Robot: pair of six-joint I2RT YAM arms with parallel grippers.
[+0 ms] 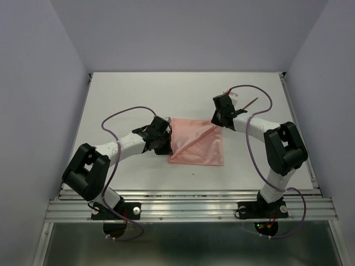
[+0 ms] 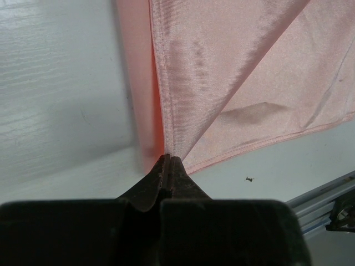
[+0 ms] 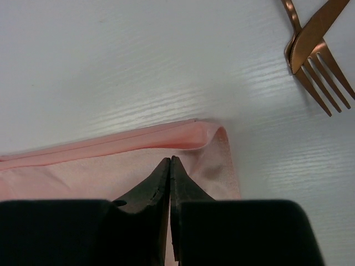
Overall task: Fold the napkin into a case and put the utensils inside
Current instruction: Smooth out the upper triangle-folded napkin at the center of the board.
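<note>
Squarely at the middle of the white table (image 1: 138, 94), between the two arms, lies the napkin (image 1: 197, 145), with a diagonal fold running from its near-left side to its far-right corner. The left gripper (image 2: 169, 160) is clenched on the cloth's left edge: the salmon fabric gathers into its closed tips and a flap rises from them. The right gripper (image 3: 170, 162) sits low over the far-right corner, jaws together but for a hairline slit; whether any cloth is nipped there I cannot tell. Farther right, apart from the napkin, a copper fork (image 3: 324, 83) and knife (image 3: 319, 25) lie crossed, the knife on top. The tabletop is matte white with faint grain and soft glare — one dark speck (image 2: 250, 179) sits near the cloth's near edge. Pale grey walls (image 1: 188, 33) close three sides — an aluminium rail (image 1: 188, 206) runs along the near edge.
</note>
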